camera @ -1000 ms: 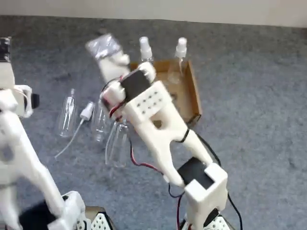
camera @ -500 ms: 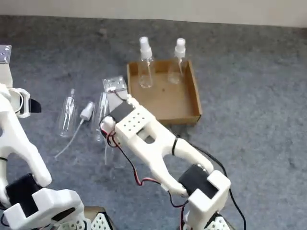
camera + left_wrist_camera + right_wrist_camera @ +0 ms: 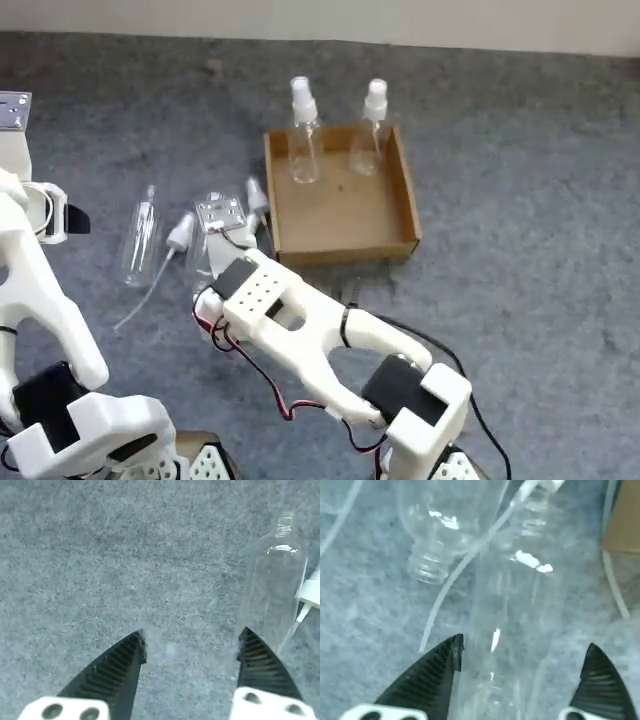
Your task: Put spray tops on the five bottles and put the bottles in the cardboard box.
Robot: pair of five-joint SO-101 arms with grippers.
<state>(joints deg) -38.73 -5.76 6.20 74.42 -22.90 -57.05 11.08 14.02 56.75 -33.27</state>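
My right gripper (image 3: pixel 520 655) is open low over the carpet, one lying clear bottle (image 3: pixel 507 625) between its fingers. Beside it lies a second uncapped bottle (image 3: pixel 427 535), and a spray top's thin tube (image 3: pixel 465 562) crosses both. In the high view the right arm (image 3: pixel 290 320) covers these bottles just left of the cardboard box (image 3: pixel 345 215). Two capped bottles (image 3: pixel 303 140) (image 3: pixel 368 135) stand at the back of the box. My left gripper (image 3: pixel 190 650) is open over bare carpet, with a third lying bottle (image 3: pixel 272 580) beside one finger. A loose spray top (image 3: pixel 180 232) lies near it.
Another loose spray top (image 3: pixel 257 195) lies against the box's left wall. The left arm (image 3: pixel 35 290) stands along the left edge of the grey carpet. Right of the box the carpet is bare. The right arm's cables (image 3: pixel 285 375) trail near its base.
The right arm has swung from above the box's left corner down and leftward, onto the lying bottles. The left arm shifted slightly at the left edge, then stayed put.
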